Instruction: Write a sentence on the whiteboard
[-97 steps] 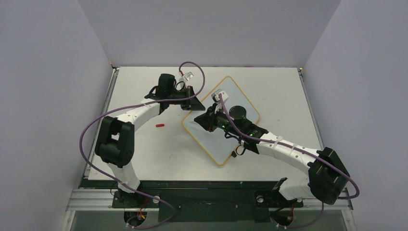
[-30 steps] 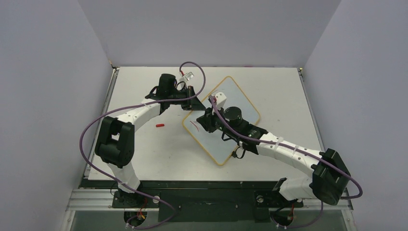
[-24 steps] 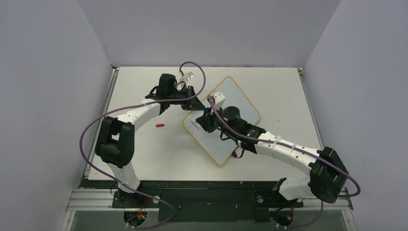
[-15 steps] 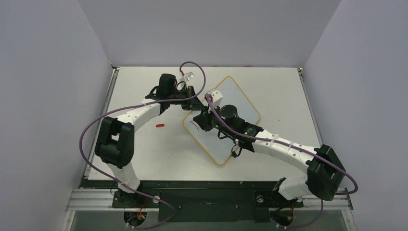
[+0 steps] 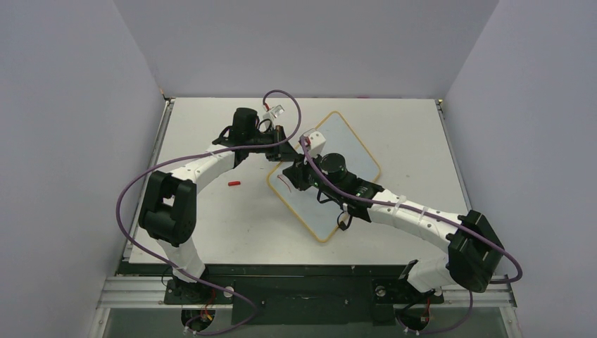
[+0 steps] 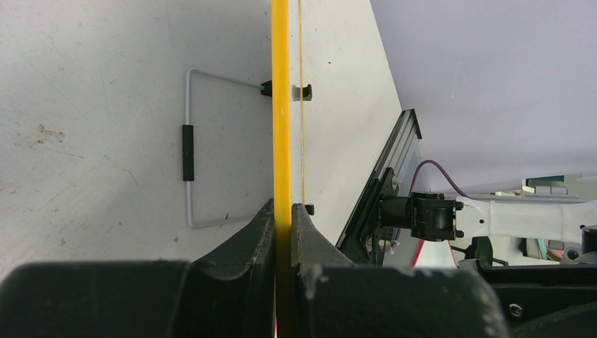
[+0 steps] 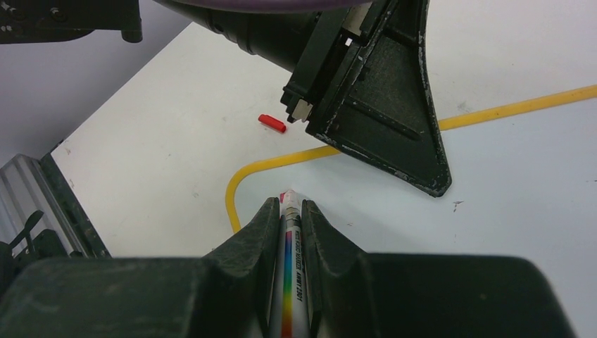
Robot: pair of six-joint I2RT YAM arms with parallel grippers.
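At mid-table, the whiteboard (image 5: 315, 210) is held tilted off the table, turned diagonally. The left gripper (image 6: 282, 208) is clenched on the yellow frame at the board's far-left edge. The right gripper (image 7: 287, 204) grasps a marker (image 7: 288, 246), its tip pointing down just inside the board's left corner, near a short red stroke (image 5: 281, 182). Contact between tip and surface cannot be confirmed. A small red cap (image 5: 234, 184) lies on the table (image 5: 211, 225), left of the board and apart from it.

The left gripper (image 6: 282, 208) pinches the yellow frame of the whiteboard (image 6: 280, 84), seen edge-on. Left of the frame, a wire loop (image 6: 187, 105) with a black sleeve joins it at a black clip (image 6: 267, 87).
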